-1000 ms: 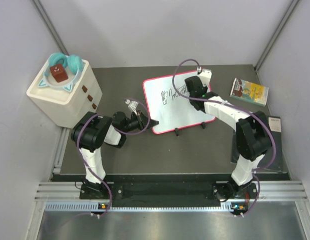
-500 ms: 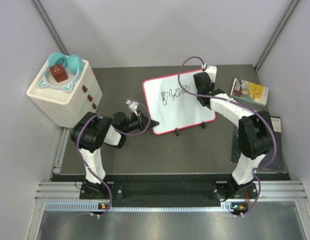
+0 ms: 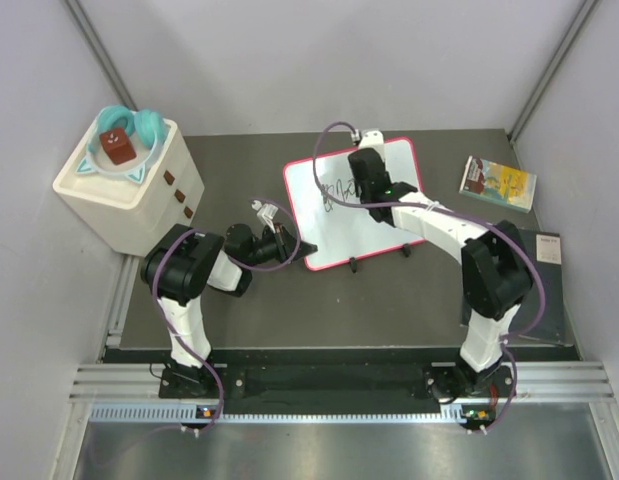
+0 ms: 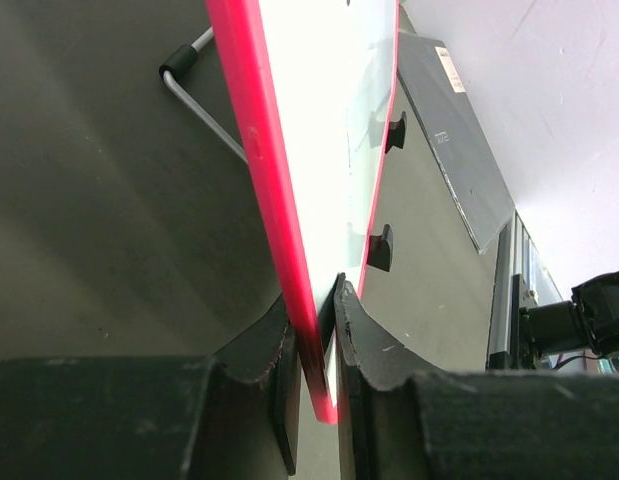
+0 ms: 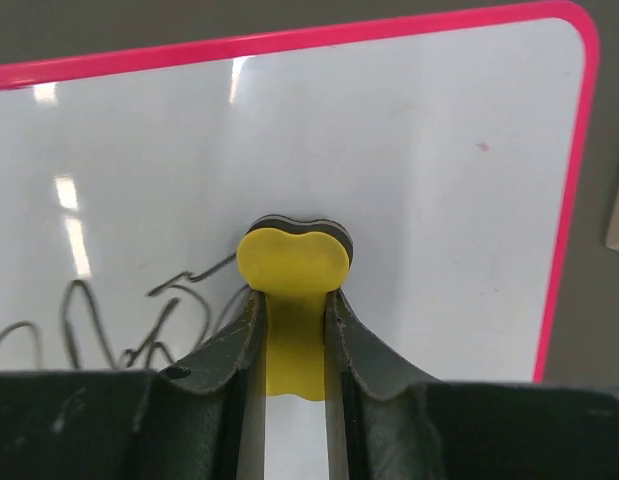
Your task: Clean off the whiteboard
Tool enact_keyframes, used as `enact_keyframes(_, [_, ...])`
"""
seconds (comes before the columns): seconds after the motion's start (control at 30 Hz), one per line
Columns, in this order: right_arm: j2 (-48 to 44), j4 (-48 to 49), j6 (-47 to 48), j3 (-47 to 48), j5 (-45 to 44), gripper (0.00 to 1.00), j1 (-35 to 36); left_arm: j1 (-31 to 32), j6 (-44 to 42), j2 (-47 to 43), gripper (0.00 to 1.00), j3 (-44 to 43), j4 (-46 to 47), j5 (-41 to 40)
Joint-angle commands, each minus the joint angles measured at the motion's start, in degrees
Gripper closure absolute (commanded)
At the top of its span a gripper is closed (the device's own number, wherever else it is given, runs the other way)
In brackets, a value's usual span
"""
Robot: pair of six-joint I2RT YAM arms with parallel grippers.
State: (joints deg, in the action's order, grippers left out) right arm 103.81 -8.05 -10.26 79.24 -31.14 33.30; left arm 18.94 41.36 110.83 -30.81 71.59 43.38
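The whiteboard, white with a red-pink frame, lies tilted on the dark table, with black scribbles at its upper left. My left gripper is shut on the board's lower-left edge; the left wrist view shows the red frame pinched between the jaws. My right gripper is shut on a yellow eraser with a dark felt pad, pressed on the board just right of the remaining scribbles. The board right of the eraser is wiped clean.
A white box with teal headphones and a red-brown block stands at the back left. A colourful booklet lies at the back right. A dark grey panel lies along the right edge. Two small black feet sit at the board's near edge.
My right gripper swung right across the top of the board and then back left with the eraser. The scribbles on the right are gone. The left gripper has not moved.
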Motion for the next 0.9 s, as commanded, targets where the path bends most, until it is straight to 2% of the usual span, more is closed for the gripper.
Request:
enact_keyframes(0.0, [5.0, 1.4, 0.9, 2.3, 8.2, 1.0, 7.0, 1.1, -7.4, -1.4, 1.0, 0.7, -1.3, 0.0])
enact_keyframes(0.2, [9.7, -0.7, 1.5, 7.1, 8.9, 1.0, 13.7, 1.2, -7.6, -1.7, 1.0, 0.9, -1.3, -0.4])
enact_keyframes(0.43, [11.5, -3.4, 0.2, 9.4, 9.3, 1.0, 17.0, 1.2, -7.7, -1.7, 1.0, 0.9, -1.3, -0.6])
enact_keyframes(0.73, [10.3, -7.7, -3.0, 6.7, -2.5, 1.0, 16.7, 1.2, -7.6, -1.7, 1.0, 1.0, -1.2, -0.7])
enact_keyframes(0.87, [8.6, -9.5, -8.1, 3.9, -9.1, 1.0, 15.7, 1.2, -7.5, -1.6, 1.0, 1.0, -1.0, -0.5])
